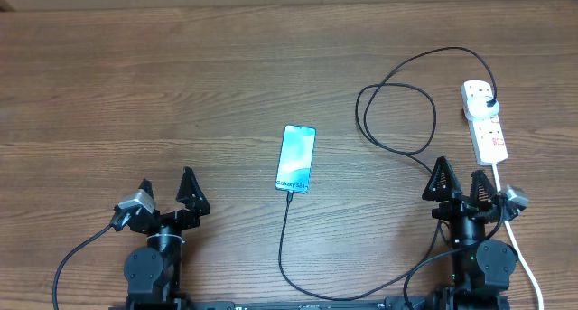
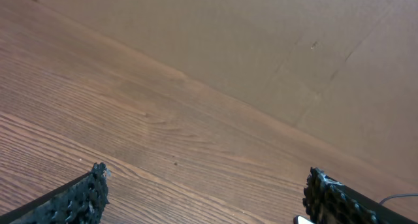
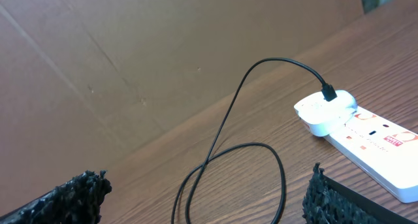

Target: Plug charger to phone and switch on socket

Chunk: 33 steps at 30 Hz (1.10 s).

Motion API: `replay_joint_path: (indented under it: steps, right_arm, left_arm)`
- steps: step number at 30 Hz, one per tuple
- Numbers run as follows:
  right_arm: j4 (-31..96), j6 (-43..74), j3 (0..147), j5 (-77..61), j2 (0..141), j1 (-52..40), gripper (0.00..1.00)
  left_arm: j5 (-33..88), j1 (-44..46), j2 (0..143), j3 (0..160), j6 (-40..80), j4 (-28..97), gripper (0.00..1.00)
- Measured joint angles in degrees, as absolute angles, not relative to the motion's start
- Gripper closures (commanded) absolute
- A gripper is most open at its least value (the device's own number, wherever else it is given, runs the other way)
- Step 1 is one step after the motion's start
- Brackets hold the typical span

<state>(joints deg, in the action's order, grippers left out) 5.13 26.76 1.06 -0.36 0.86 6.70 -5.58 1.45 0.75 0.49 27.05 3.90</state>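
Observation:
The phone (image 1: 295,158) lies flat mid-table, its cyan screen lit. The charger, a thin black cable (image 1: 397,116), meets the phone's near edge, runs along the table front and loops toward the socket (image 1: 488,129), a white power strip at the right. The charger's black plug head (image 1: 489,103) sits in a white adapter at the strip's far end. My left gripper (image 1: 165,194) is open near the front left, away from everything. My right gripper (image 1: 461,172) is open just short of the strip. In the right wrist view the cable loop (image 3: 261,145) lies between the fingers, ahead of the socket (image 3: 379,142).
The strip's thick white cord (image 1: 519,247) trails off the front right beside my right arm. A brown board wall (image 3: 130,54) stands behind the wooden table (image 1: 181,84). A pale corner (image 2: 302,219) shows by my left gripper's right finger.

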Motion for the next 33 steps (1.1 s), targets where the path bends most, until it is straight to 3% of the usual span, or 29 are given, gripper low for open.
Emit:
replay_joint_path:
  steps: [11,21,33]
  right_arm:
    - [5.15,25.04,1.06,0.01,0.86,6.70,0.00]
    - [5.15,7.38,1.06,0.01,0.86,6.66,0.00]
    - [5.17,3.16,1.06,0.01,0.84,6.66,0.00]
  left_arm:
    - [-5.58,1.45,0.75,0.49,27.05,3.92,0.00]
    - [-5.58,1.45,0.75,0.49,27.05,3.90,0.00]
    - [-5.58,1.45,0.75,0.49,27.05,3.90,0.00]
